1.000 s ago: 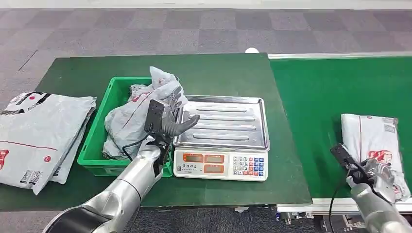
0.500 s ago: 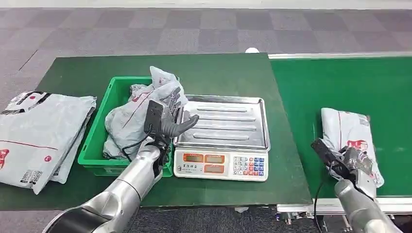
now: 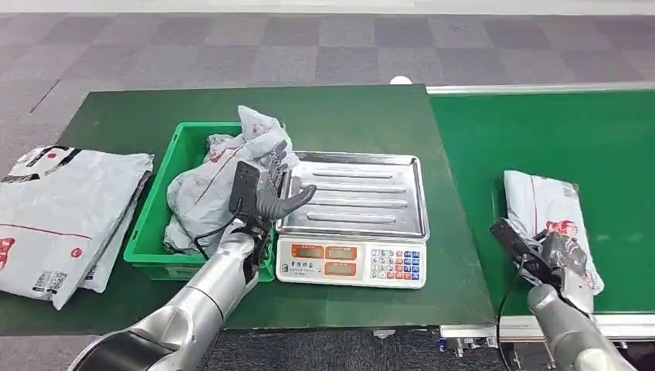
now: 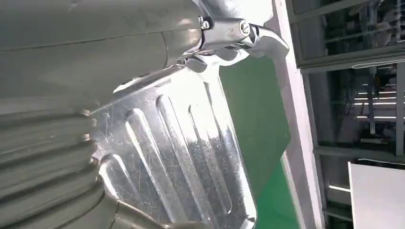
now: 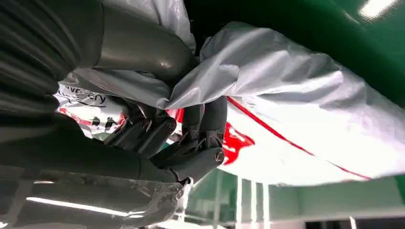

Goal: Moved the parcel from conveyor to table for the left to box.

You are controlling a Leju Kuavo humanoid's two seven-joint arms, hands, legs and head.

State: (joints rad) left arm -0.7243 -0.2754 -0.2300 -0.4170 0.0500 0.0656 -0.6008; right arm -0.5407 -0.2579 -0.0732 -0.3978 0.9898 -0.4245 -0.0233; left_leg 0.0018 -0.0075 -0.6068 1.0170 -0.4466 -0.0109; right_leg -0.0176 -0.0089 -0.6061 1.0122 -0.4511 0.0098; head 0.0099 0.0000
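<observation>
right robot hand (image 3: 568, 263) grasping parcel (image 3: 550, 216) at near edge, on conveyor | soft, light, slippery bag; bunch a fold | left robot hand (image 3: 274, 193) released

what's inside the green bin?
The green bin holds crumpled grey parcel bags heaped above its rim. The left hand hovers at its right edge, covering part of the heap. The bin's floor is hidden.

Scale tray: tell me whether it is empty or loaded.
Empty. The scale tray shows bare ribbed metal; the left hand hovers at its edge, holding nothing.
</observation>
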